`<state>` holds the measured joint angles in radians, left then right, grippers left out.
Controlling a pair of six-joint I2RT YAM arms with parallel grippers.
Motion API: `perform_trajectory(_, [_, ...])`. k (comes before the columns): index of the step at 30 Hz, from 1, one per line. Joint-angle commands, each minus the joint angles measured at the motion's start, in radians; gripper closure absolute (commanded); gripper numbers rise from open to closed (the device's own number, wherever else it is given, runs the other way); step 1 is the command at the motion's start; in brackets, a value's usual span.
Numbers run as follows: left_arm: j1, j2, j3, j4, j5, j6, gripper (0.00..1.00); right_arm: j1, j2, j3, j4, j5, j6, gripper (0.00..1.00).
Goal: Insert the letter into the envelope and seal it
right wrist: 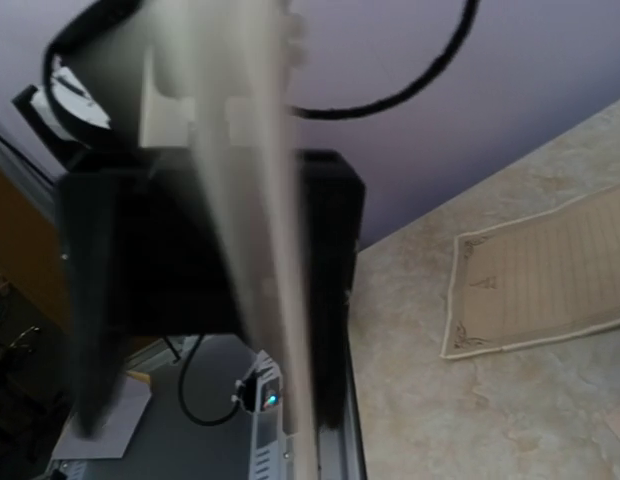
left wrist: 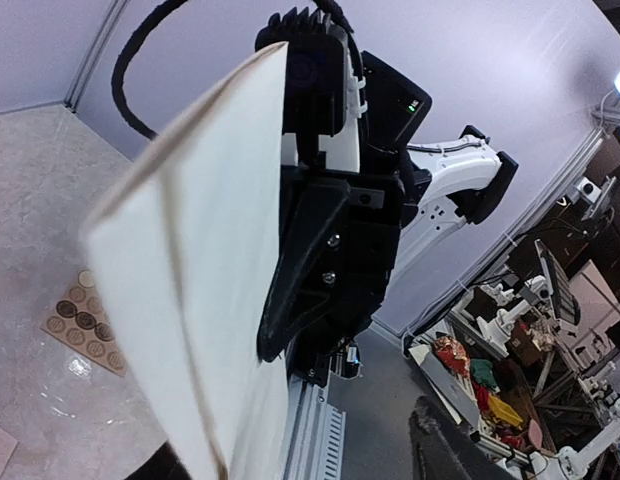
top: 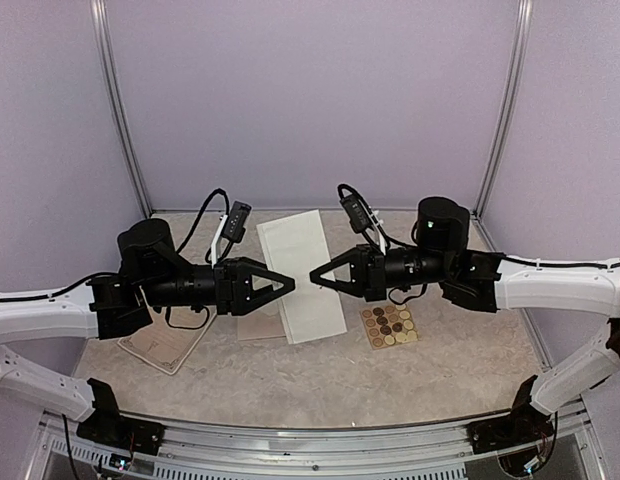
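The letter [top: 315, 315], a cream folded sheet, is held tilted in the air between my two grippers. It fills the left of the left wrist view [left wrist: 180, 260] and shows edge-on and blurred in the right wrist view [right wrist: 260, 250]. My right gripper [top: 314, 275] is shut on its right side; one black finger [left wrist: 310, 280] presses on the sheet. My left gripper [top: 290, 283] sits at the sheet's left edge with its jaws apart around it. The small beige envelope [top: 260, 327] lies flat on the table, below the left gripper and partly hidden by the letter.
A tan sheet with an ornamental border [top: 165, 345] lies at the left under my left arm, and also shows in the right wrist view [right wrist: 545, 280]. A square card of round stickers [top: 389, 326] lies right of centre. Purple walls enclose the table.
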<state>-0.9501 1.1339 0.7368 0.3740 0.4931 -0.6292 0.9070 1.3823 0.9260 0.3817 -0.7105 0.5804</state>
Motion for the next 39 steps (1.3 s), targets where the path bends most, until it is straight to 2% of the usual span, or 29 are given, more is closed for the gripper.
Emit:
perform_trajectory(1, [-0.006, -0.012, 0.027, 0.021, -0.012, 0.010, 0.36, 0.006, -0.006, 0.028, -0.051, 0.033, -0.026, 1.00])
perform_trajectory(4, [-0.005, -0.019, 0.025, 0.019, -0.025, 0.011, 0.33, 0.006, -0.005, 0.028, -0.055, 0.030, -0.027, 1.00])
perform_trajectory(6, [-0.006, -0.020, 0.023, 0.020, -0.029, 0.011, 0.41, 0.006, -0.004, 0.029, -0.056, 0.024, -0.028, 1.00])
perform_trajectory(8, [-0.005, -0.020, 0.021, 0.018, -0.042, 0.010, 0.57, 0.006, -0.002, 0.031, -0.060, 0.014, -0.030, 1.00])
perform_trajectory(11, [-0.006, -0.020, 0.022, 0.005, -0.075, 0.009, 0.93, 0.006, -0.006, 0.029, -0.069, 0.014, -0.033, 1.00])
perform_trajectory(12, [-0.006, -0.020, 0.021, 0.004, -0.093, 0.009, 1.00, 0.005, -0.009, 0.025, -0.067, 0.015, -0.033, 1.00])
perform_trajectory(14, [-0.005, -0.024, 0.013, 0.017, -0.109, 0.009, 1.00, 0.005, -0.014, 0.011, -0.052, 0.015, -0.027, 0.89])
perform_trajectory(17, [-0.005, -0.037, -0.014, 0.077, -0.149, -0.008, 1.00, 0.005, -0.016, -0.013, -0.026, 0.009, -0.009, 0.79])
perform_trajectory(19, [-0.006, -0.056, -0.035, 0.119, -0.174, -0.018, 1.00, 0.006, -0.016, -0.029, -0.004, -0.001, 0.009, 0.74])
perform_trajectory(22, [-0.005, -0.080, -0.056, 0.151, -0.210, -0.020, 1.00, 0.005, -0.018, -0.059, 0.036, -0.010, 0.037, 0.73])
perform_trajectory(23, [-0.005, -0.089, -0.059, 0.151, -0.220, -0.018, 1.00, 0.006, -0.018, -0.067, 0.048, -0.013, 0.045, 0.75])
perform_trajectory(26, [-0.005, -0.101, -0.061, 0.131, -0.238, -0.013, 1.00, 0.006, -0.029, -0.086, 0.080, -0.016, 0.060, 0.97])
perform_trajectory(27, [-0.003, -0.101, -0.057, 0.112, -0.245, -0.010, 1.00, 0.006, -0.034, -0.090, 0.083, -0.008, 0.061, 1.00])
perform_trajectory(28, [-0.003, -0.102, -0.052, 0.085, -0.258, -0.009, 0.96, 0.006, -0.042, -0.093, 0.079, 0.005, 0.059, 1.00])
perform_trajectory(30, [0.006, -0.106, -0.045, 0.039, -0.287, -0.010, 0.74, 0.006, -0.058, -0.089, 0.032, 0.057, 0.040, 1.00])
perform_trajectory(33, [0.045, -0.135, -0.050, -0.041, -0.343, -0.028, 0.56, 0.006, -0.085, -0.079, -0.054, 0.109, -0.005, 1.00])
perform_trajectory(39, [0.221, -0.234, -0.124, -0.070, -0.273, -0.116, 0.53, 0.006, -0.140, -0.089, -0.061, 0.031, -0.045, 1.00])
